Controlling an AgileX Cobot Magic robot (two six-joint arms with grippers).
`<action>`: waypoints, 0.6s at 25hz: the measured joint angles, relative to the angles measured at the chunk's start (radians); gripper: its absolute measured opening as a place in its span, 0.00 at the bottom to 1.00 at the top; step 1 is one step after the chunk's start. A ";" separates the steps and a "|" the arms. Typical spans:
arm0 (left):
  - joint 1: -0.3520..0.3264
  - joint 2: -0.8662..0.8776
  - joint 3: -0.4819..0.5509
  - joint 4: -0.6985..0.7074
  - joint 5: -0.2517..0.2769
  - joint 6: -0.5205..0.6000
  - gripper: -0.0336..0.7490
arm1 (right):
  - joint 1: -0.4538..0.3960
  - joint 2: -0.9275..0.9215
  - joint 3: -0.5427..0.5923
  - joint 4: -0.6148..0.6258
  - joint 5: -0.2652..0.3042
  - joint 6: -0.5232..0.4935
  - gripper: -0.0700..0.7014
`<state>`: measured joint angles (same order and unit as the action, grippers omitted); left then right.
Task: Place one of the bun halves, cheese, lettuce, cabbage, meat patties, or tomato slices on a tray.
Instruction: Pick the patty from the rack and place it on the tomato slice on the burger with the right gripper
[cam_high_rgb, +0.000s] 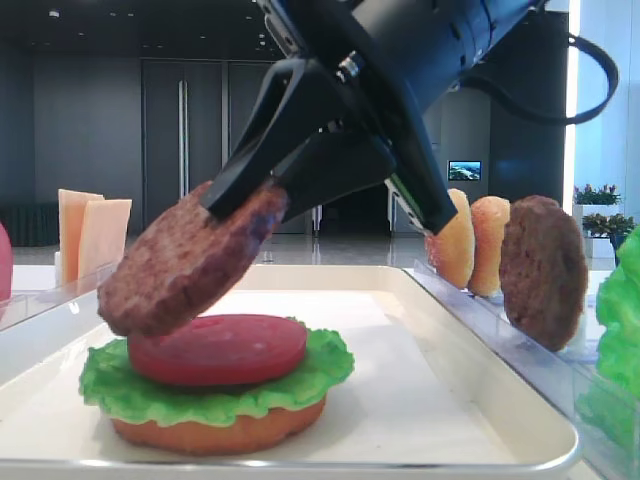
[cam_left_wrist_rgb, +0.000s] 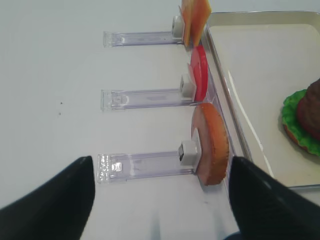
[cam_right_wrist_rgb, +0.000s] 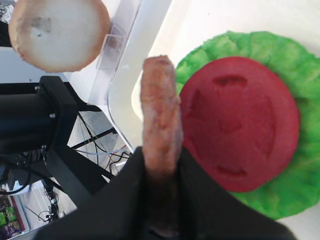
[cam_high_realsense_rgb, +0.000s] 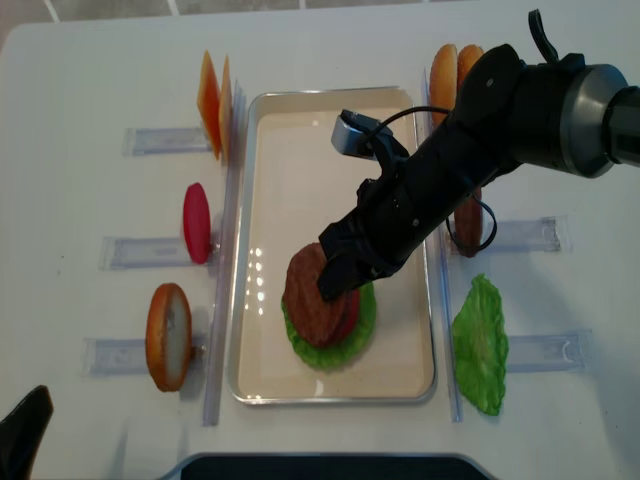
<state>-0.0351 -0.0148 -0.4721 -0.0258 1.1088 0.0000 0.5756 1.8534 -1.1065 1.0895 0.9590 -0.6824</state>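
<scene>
My right gripper is shut on the edge of a brown meat patty, which tilts just above a stack in the cream tray. The stack is a flat bun base, ruffled green lettuce and a red tomato slice. In the right wrist view the patty shows edge-on between the fingers, beside the tomato slice. My left gripper is open over bare table, left of the tray, near a standing bun half.
Clear racks flank the tray. The left ones hold cheese, a tomato slice and the bun half. At right stand two bun halves and a second patty, and a lettuce leaf stands on edge.
</scene>
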 joint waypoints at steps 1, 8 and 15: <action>0.000 0.000 0.000 0.000 0.000 0.000 0.86 | -0.001 0.006 0.000 0.004 0.002 -0.011 0.26; 0.000 0.000 0.000 0.000 0.000 0.000 0.86 | -0.017 0.028 0.000 0.027 0.009 -0.048 0.26; 0.000 0.000 0.000 0.000 0.000 0.000 0.86 | -0.018 0.030 0.000 0.026 0.008 -0.051 0.26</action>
<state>-0.0351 -0.0148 -0.4721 -0.0258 1.1088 0.0000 0.5579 1.8834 -1.1065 1.1152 0.9669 -0.7336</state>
